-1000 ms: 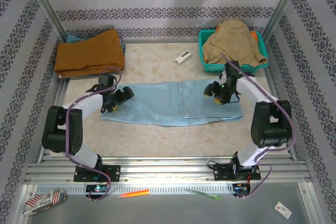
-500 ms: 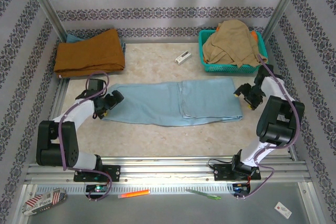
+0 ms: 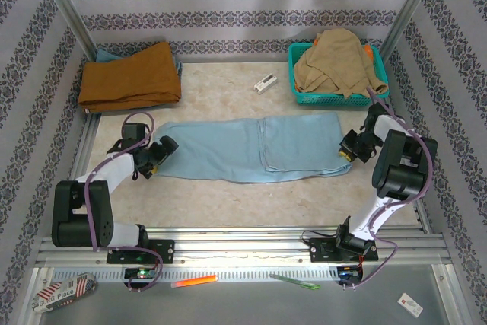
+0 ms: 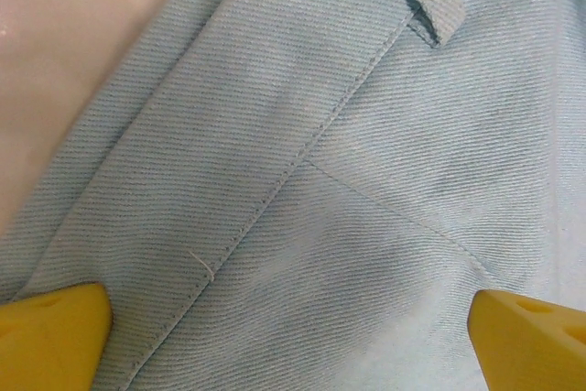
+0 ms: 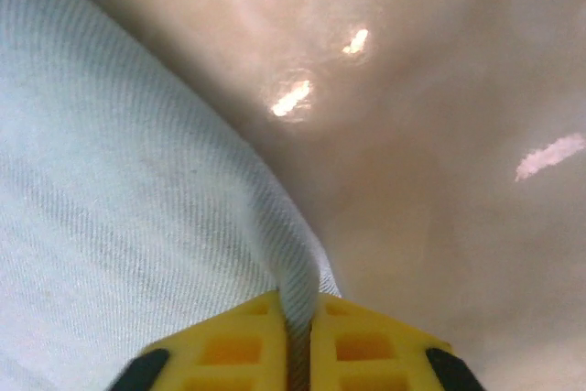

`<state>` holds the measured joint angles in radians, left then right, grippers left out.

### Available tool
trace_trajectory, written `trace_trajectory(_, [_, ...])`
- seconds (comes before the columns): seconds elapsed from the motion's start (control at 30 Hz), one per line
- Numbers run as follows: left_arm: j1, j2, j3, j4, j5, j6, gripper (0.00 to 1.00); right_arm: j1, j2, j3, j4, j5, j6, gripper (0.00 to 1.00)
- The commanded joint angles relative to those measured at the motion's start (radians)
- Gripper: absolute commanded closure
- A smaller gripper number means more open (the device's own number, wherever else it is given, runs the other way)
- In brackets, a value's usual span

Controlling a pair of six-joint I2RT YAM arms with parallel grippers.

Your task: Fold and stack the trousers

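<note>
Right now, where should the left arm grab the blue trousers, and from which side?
The waistband edge at the trousers' left end, coming from the left. The cloth lies flat, so only that thicker stitched edge probably gives the left arm's jaws something to pinch.

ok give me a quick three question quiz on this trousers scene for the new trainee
1. True or false: the right gripper is shut on an edge of the trousers.
2. What mostly fills the teal basket? A the trousers; B a tan garment; C nothing.
3. In one word: how do the jaws of the left gripper stand over the cloth?
Key: 1 true; 2 B; 3 open.
</note>
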<state>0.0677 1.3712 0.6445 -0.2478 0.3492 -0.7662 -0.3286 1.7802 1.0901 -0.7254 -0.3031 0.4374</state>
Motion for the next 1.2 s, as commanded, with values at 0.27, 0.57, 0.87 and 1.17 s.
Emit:
trace_trajectory(0.27, [0.009, -0.155, -0.055, -0.063, -0.09, -0.001, 0.0, 0.115, -0.207, 0.205, -0.204, 0.133, -0.044, 1.0])
trace_trajectory(0.57, [0.007, -0.184, -0.084, -0.039, -0.09, 0.007, 0.0, 0.142, -0.266, 0.391, -0.319, 0.195, -0.07, 1.0])
trace_trajectory(0.87, [-0.023, 0.055, -0.134, 0.157, 0.041, -0.011, 0.01, 0.404, -0.231, 0.602, -0.445, 0.288, -0.092, 1.0])
trace_trajectory(1.17, [-0.06, 0.04, -0.214, 0.277, 0.125, -0.025, 0.38, 0.811, -0.074, 0.916, -0.52, 0.365, -0.004, 1.0])
